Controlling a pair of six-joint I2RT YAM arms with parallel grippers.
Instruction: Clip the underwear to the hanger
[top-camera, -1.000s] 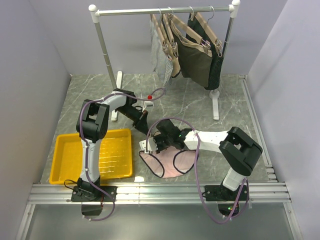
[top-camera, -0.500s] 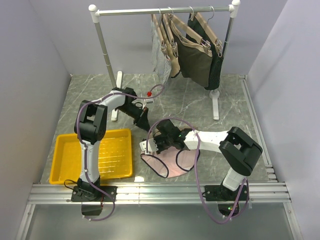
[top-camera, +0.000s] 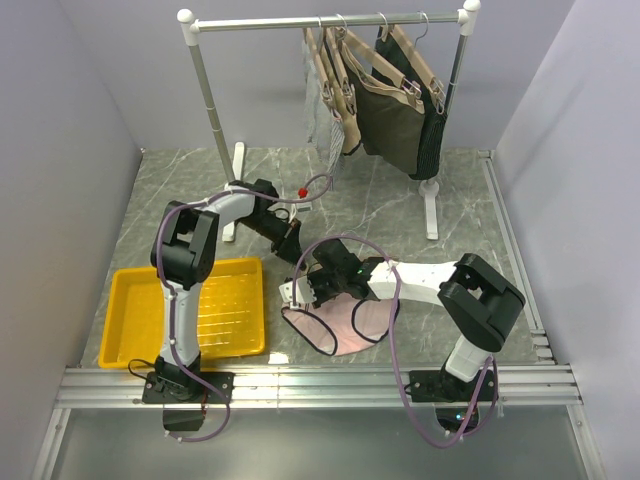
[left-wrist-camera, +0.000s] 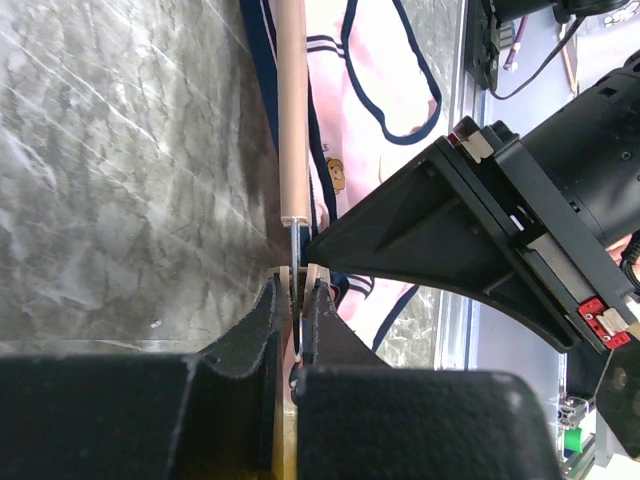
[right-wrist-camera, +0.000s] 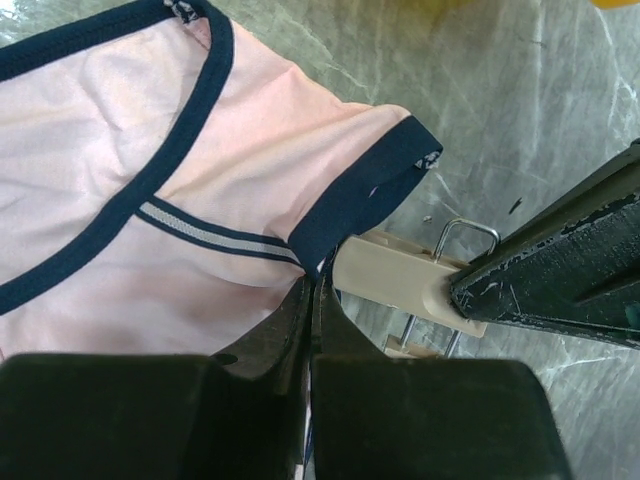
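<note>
Grey marbled worktop (top-camera: 400, 210) carries everything we see. Our left end effector (left-wrist-camera: 297, 300) is pinched narrow on the hanger (left-wrist-camera: 291, 110), whose tan bar runs straight ahead of it. Our right end effector (right-wrist-camera: 313, 295) is closed on the underwear (right-wrist-camera: 150, 170) at its navy waistband, with the clip (right-wrist-camera: 400, 275) just beside its tips.
</note>
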